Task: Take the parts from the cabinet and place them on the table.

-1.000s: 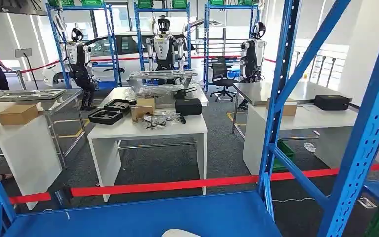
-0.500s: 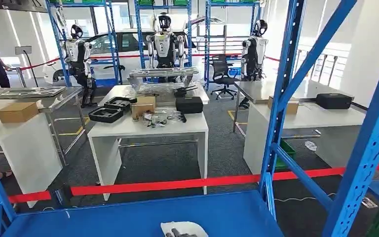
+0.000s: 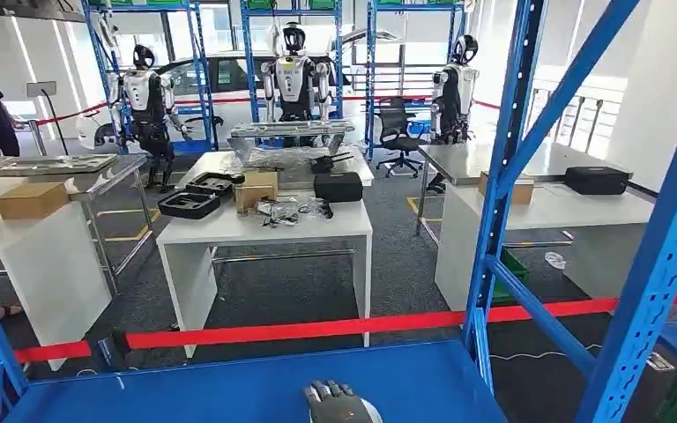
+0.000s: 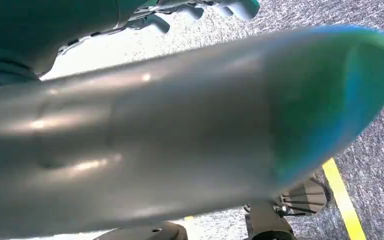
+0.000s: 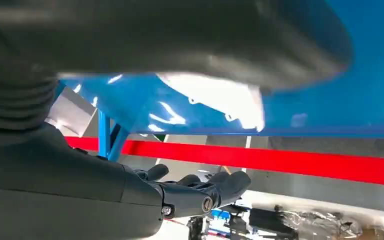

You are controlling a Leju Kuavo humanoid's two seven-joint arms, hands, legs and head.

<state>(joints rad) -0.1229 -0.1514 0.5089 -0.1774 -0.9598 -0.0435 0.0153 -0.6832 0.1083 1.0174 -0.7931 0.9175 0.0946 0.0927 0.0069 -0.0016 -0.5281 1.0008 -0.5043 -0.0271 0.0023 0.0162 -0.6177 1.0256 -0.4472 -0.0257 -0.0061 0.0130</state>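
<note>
Apparently, a pale, rounded part [image 3: 366, 412] was held under the right hand [image 3: 333, 404] at the blue metal shelf [image 3: 229, 388]; the grasp stayed unclear. Table placement remained undone.

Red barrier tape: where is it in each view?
Head view: the red tape crosses the whole picture just beyond the far edge of the blue shelf.
Left wrist view: not in it.
Right wrist view: the red tape runs alongside the blue shelf's edge.
Shared landmark: the blue shelf.
</note>
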